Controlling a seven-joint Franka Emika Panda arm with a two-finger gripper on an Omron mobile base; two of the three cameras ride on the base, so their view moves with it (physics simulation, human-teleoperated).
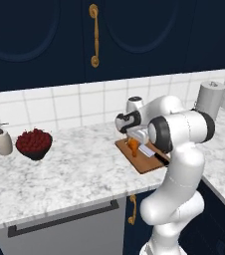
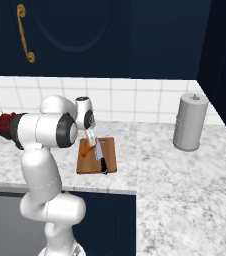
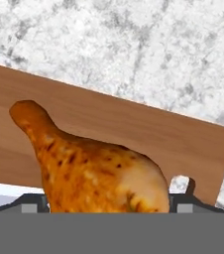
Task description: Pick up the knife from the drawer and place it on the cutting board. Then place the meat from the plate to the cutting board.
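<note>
The orange-brown chicken drumstick (image 3: 91, 171) sits over the reddish-brown wooden cutting board (image 3: 134, 131), its thick end between the two-finger gripper (image 3: 106, 206) tips, which it mostly hides; whether they clasp it I cannot tell. The black-handled knife (image 2: 101, 157) lies on the board, partly behind the arm in the left base view. No writing shows.

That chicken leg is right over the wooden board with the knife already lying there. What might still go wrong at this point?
The meat sits between the fingers of the tool, low over the cutting board. It could stick to a finger and get dragged as the arm lifts. It might also roll toward the knife, which lies close beside it, and nudge it. The board lies near the counter's front edge, so a shove could push it off.
</note>
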